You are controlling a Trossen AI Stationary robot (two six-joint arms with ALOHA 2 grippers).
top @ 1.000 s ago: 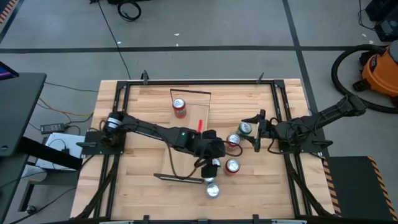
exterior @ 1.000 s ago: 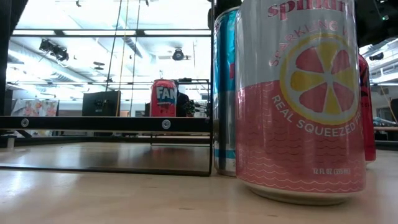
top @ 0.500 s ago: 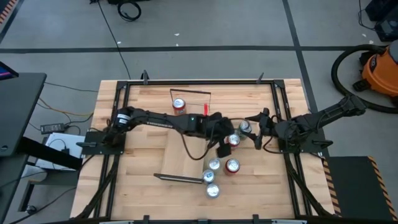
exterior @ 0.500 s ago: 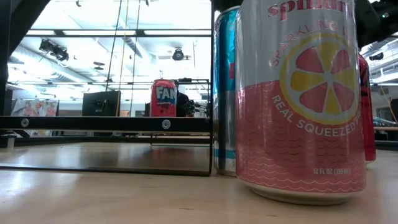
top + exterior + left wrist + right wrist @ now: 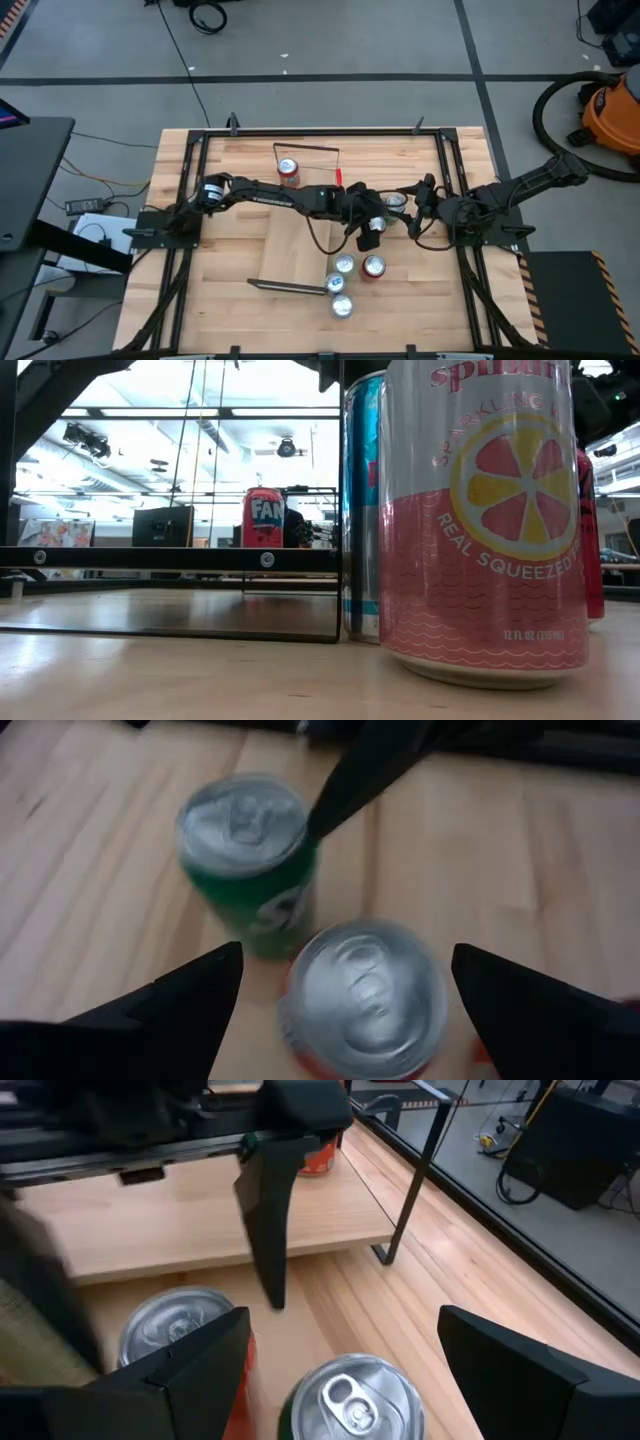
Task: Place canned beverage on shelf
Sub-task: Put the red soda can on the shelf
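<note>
A: Trouble spot for you: your left gripper [image 5: 340, 1010] hangs wide open over the red can [image 5: 362, 995], and the green can [image 5: 248, 865] stands just beside it. 1 finger could clip it going down.

B: Agreed, and your right gripper [image 5: 340, 1370], also spread wide, hovers over that green can. Arms could tangle. The shelf [image 5: 300, 225] carries only 1 can [image 5: 288, 173] at its far end.
</note>
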